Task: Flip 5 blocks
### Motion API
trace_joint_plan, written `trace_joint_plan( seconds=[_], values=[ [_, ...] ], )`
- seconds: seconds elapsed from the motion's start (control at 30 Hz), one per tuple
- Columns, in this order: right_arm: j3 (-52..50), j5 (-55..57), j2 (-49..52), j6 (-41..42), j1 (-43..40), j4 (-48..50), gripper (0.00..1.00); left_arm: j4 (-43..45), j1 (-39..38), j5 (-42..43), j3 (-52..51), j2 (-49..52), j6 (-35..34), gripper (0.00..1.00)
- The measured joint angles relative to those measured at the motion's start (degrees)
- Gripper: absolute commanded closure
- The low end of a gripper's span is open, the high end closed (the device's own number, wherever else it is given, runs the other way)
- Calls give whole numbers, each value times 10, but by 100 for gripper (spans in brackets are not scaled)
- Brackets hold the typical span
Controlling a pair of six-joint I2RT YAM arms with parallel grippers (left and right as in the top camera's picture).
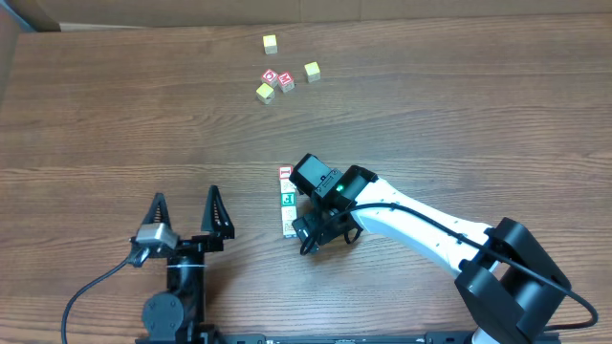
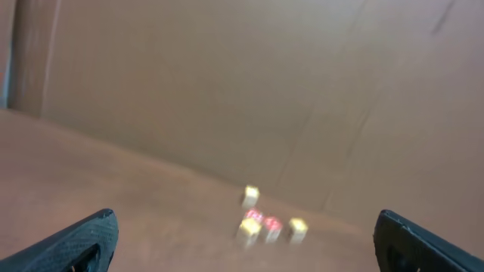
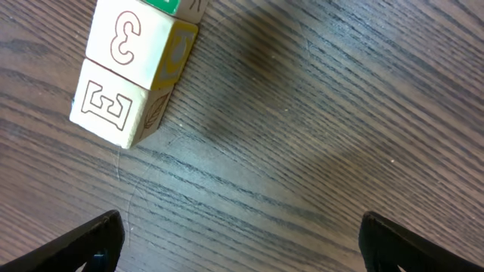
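Near left of the brown wood-grain table [image 1: 459,115]: your left gripper [image 1: 185,196] points toward the far edge, its two black fingers spread wide with nothing between them. In the left wrist view only the two finger ends show at the lower corners; the rest is blurred.

Just right of centre: your right gripper [image 1: 322,232] tilts down over the table, jaws likewise fully apart and empty. In the right wrist view its fingertips [image 3: 83,245] frame bare wood only.

Task items: the small whitish wooden alphabet blocks [image 1: 286,203] lie in one straight row running near to far, touching face to face, just left of your right gripper. The row's near end sits beside the gripper body; you cannot tell from overhead whether they touch. In the right wrist view two of them show red outline prints on top, a "3" and an "E", with a green print on the next one along.

Far centre, well apart from the row: three pale yellow cubes [image 1: 312,71] lie loosely around two red cubes [image 1: 271,76], which lie just beside each other.
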Motion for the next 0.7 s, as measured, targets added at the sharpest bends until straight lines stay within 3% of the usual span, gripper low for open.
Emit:
trace_joint_plan(
  seconds=[0.3,0.7],
  values=[
    [0,0,0,0,0,0,0,-128,0,0,0,0,85,0],
    [0,0,0,0,0,0,0,-134,0,6,0,0,198,0]
  ],
)
